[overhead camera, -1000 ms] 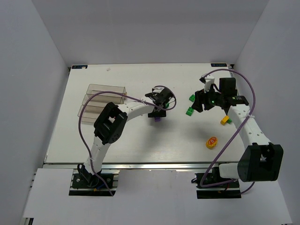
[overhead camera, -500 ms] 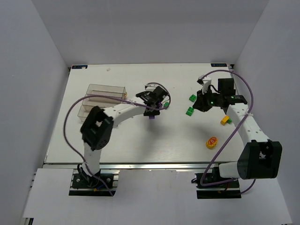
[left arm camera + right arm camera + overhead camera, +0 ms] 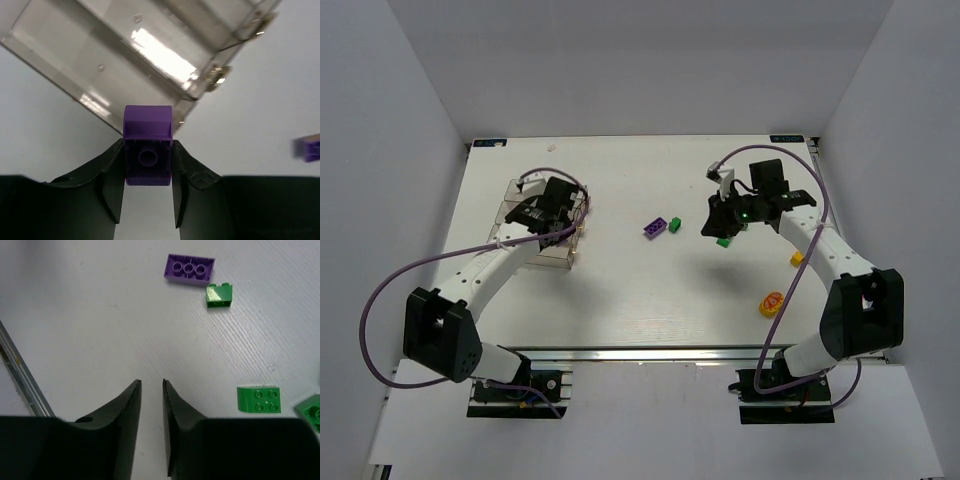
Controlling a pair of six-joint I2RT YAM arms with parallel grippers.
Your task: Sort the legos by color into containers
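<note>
White desk [image 3: 620, 290], white walls on three sides.

Legos:
- Purple brick [image 3: 147, 125] is pinched in the left gripper [image 3: 147, 150], studs hidden, one round underside tube facing the wrist camera.
- Second purple brick [image 3: 656, 227] lies loose near desk centre, underside up with three tubes showing.
- Small green brick [image 3: 673, 222] is just beside it at its 3 o'clock, not touching.
- Green 2x2 brick [image 3: 723, 241] sits at 6 o'clock of the right gripper [image 3: 151, 385]. Another green piece [image 3: 312, 412] is cut off at the right wrist view's edge.
- Yellow brick [image 3: 798, 259] is toward 3 o'clock on the desk.
- Round yellow-orange piece [image 3: 772, 302] with a red mark is toward 4 o'clock.

Containers [image 3: 518, 190]: clear joined boxes at the desk's 9–10 o'clock, thin walls, small clips on one end.

Left arm: base at 7 o'clock, elbow swung out to 8 o'clock, forearm reaching up to 10 o'clock, head above the containers. Fingers [image 3: 112, 170] clamp the purple brick on both sides. In the wrist view the brick sits at the containers' near wall. Can't tell which compartment it is over.

Right arm: base at 5 o'clock, elbow out at 4 o'clock, forearm running up and bending toward 9 o'clock, head above the desk at about 2 o'clock. Fingers [image 3: 127, 410] are a narrow slit apart, with bare desk visible between them. They hold nothing and touch no brick. The loose purple and small green bricks lie ahead of them, close together.
</note>
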